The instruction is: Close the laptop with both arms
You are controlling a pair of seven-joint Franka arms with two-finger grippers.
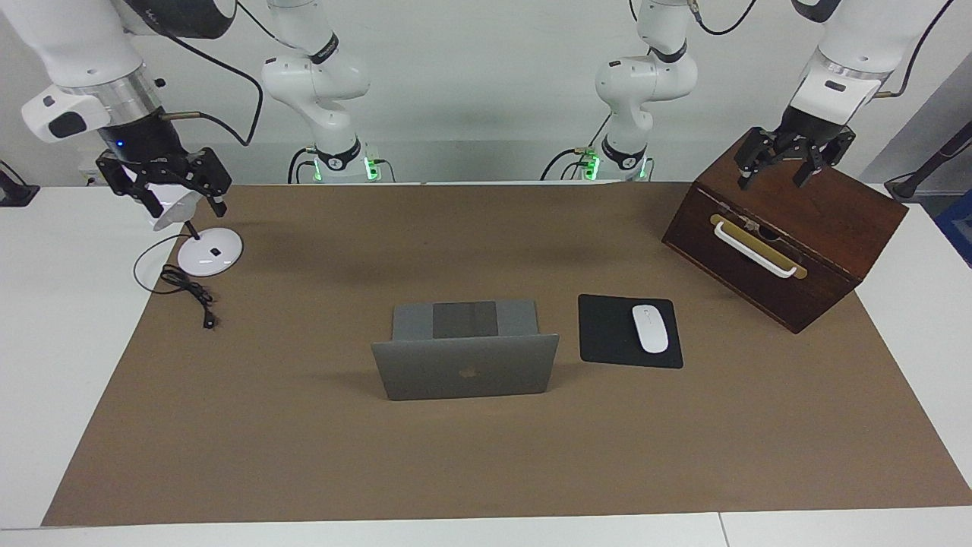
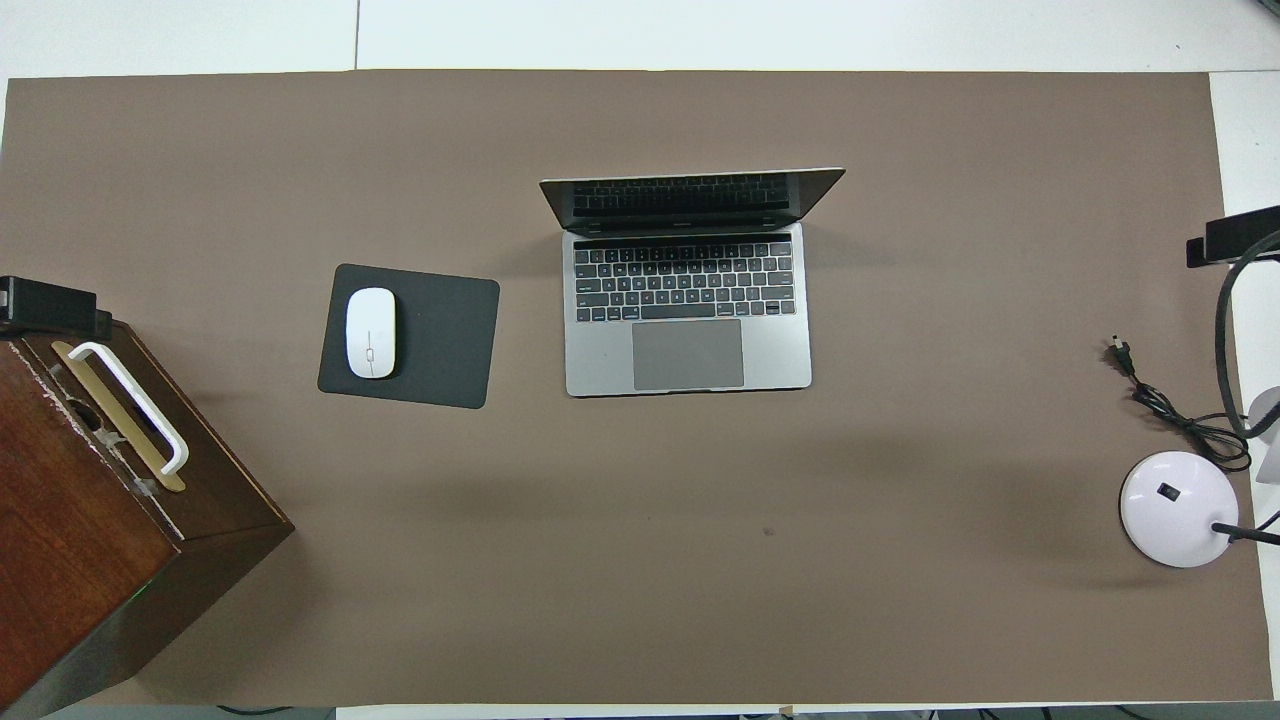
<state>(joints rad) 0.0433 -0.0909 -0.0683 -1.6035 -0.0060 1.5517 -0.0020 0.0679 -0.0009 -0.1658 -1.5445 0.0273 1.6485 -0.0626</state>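
Open laptop mid-table, both arms raised at the ends

The thin silver-grey metal laptop (image 1: 465, 365) stands open beside a flat black mouse pad (image 1: 629, 331); only the overhead view shows its keys. Left gripper (image 1: 782, 169) over the wooden box (image 1: 790, 228), right gripper (image 1: 165, 190) over the lamp (image 1: 206, 251), jaws spread, empty.

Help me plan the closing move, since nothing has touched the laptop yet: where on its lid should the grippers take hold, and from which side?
Probably the lid's free top edge of the laptop, one gripper toward each corner, coming down from above. The screen stands upright and hinges at the keyboard's farther edge, so pushing that top edge toward the robots folds it down. The left gripper is over the wooden box, the right gripper over the lamp.
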